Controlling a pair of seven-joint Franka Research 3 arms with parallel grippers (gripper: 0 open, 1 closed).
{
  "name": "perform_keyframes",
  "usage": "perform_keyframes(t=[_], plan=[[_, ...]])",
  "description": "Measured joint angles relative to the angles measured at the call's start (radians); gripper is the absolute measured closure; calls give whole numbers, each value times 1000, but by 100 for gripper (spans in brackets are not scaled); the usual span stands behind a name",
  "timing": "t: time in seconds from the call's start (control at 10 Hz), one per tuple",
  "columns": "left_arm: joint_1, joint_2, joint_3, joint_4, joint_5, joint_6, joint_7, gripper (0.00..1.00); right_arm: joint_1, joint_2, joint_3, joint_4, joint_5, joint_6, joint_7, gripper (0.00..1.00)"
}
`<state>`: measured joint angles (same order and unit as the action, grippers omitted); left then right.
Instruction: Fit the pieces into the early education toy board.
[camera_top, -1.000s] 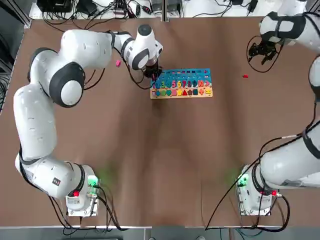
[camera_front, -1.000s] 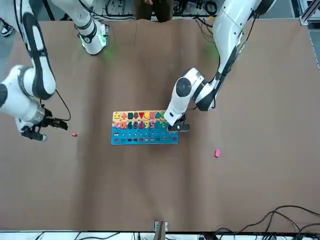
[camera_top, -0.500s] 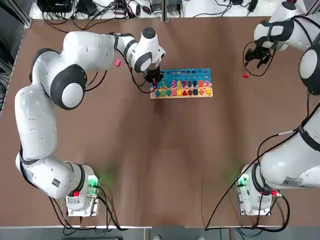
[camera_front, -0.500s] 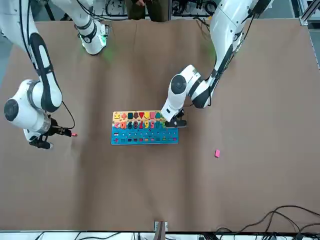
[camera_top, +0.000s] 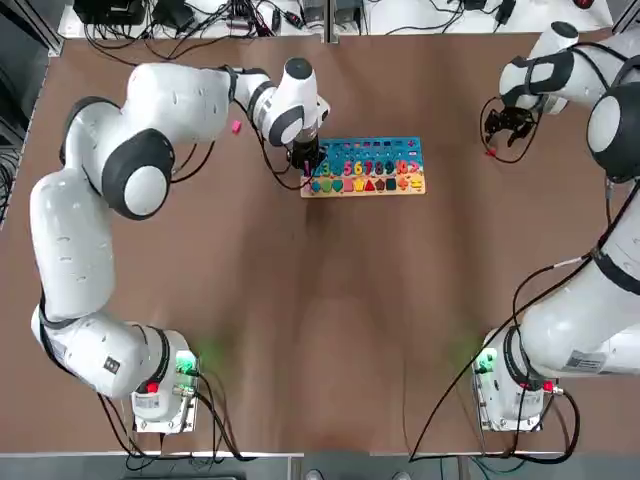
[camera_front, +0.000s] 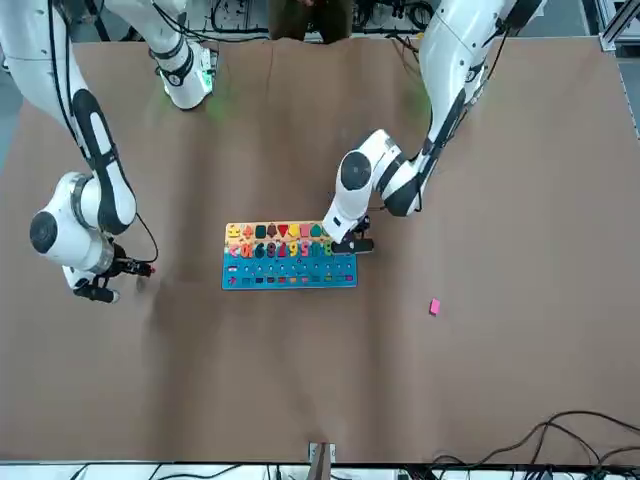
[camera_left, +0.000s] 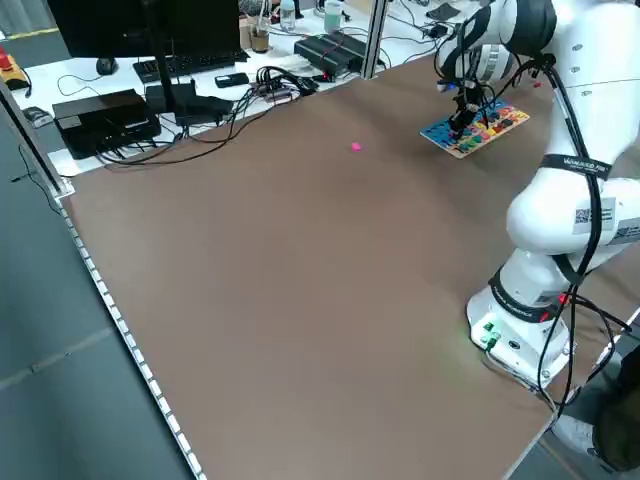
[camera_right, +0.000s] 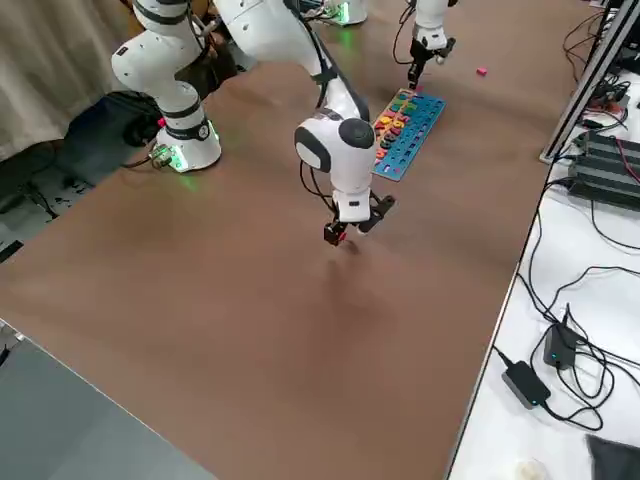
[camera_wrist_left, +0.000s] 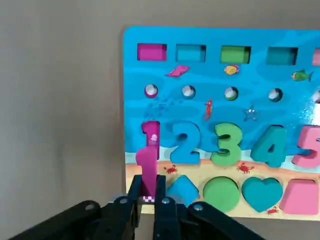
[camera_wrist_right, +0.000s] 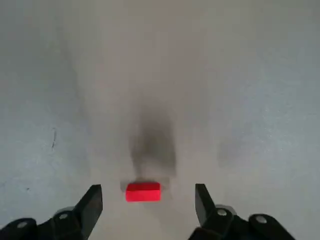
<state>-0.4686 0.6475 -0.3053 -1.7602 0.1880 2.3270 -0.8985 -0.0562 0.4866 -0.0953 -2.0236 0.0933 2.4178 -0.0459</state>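
The blue toy board (camera_top: 365, 167) with its tan lower edge lies at the table's far middle. My left gripper (camera_top: 308, 160) is at the board's left end, shut on a magenta number-one piece (camera_wrist_left: 148, 167) that stands over the matching slot on the board (camera_wrist_left: 220, 100). A second pink piece (camera_top: 236, 126) lies loose on the table left of the board. The red piece (camera_wrist_right: 143, 192) lies at the far right, between the spread fingers of my open right gripper (camera_wrist_right: 147, 204), which hovers just over it. No loose orange piece shows.
Cables and electronics (camera_left: 200, 90) line the table's far edge beyond the board. Both arm bases (camera_top: 165, 385) stand at the near edge. Bare brown tabletop (camera_top: 340, 320) spreads between the bases and the board.
My right gripper has swung left and down over the red piece. My left gripper has shifted slightly along the board's left end, still holding the magenta piece.
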Motion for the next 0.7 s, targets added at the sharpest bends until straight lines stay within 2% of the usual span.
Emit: perform_keyframes(t=[0.7], plan=[[3, 61, 10, 81, 0, 2, -3, 86, 5, 16, 6, -16, 0, 27, -9, 26]])
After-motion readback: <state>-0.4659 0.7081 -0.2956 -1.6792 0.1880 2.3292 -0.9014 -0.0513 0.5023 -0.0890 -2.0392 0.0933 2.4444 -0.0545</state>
